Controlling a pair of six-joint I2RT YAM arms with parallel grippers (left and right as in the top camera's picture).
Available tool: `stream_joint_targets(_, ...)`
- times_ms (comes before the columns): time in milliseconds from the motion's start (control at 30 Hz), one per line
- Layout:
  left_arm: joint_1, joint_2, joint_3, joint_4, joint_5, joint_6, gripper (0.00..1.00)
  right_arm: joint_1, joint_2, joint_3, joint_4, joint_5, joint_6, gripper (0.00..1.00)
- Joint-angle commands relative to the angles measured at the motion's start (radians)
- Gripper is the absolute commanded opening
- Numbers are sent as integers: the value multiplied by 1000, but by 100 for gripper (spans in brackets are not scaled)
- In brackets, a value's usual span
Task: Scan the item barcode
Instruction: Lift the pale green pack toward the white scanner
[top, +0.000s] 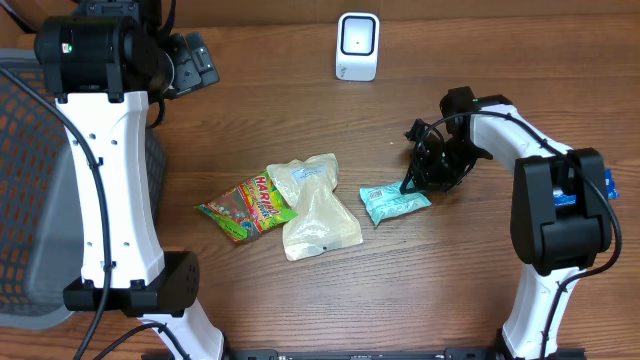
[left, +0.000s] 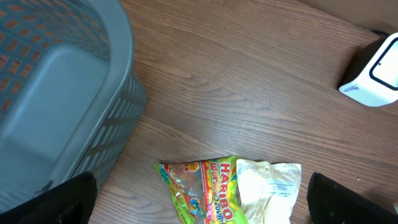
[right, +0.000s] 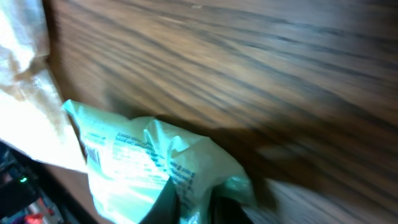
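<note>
Okay, right claw (top: 408, 187) is closed on the right edge of the green packet (top: 395, 203), and the right wrist view shows crinkled film bunched up between the fingertips (right: 186, 208). The packet lies flat on the table (top: 480, 60), right of centre and just beside the white pouch (top: 315, 205), with the candy bag (top: 245, 205) further left. The scanner (top: 357, 46) stands at the far edge, well apart from the packet. Left claw (top: 195, 62) is wide open and holds nothing, parked far left above the grey basket (left: 56, 93). Risks: the pinch looks thin and sits on the edge only, so the slick film may slip out on the lift. The floppy packet could fold over and hide the barcode. Printed text shows on top, but it is too blurred to say where the code sits, so the wrong face may get presented. A low drag could also nudge the pouch.
</note>
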Motion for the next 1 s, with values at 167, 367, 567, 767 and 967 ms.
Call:
stream_joint_targets(167,0,-11,11,0,-13,-14,100,6,-4,77,5,-315,-3,4)
stream_joint_targets(367,0,-11,11,0,-13,-14,100,8,-92,239,32,-316,-2,4)
stream_joint_targets(567,0,-11,11,0,-13,-14,100,10,-221,297,122,-162,71,4)
stream_joint_targets(767,0,-11,11,0,-13,-14,99,62,-291,298,209,-33,108,4)
stream_joint_targets(967,0,-11,11,0,-13,-14,100,109,-291,298,320,167,243,4)
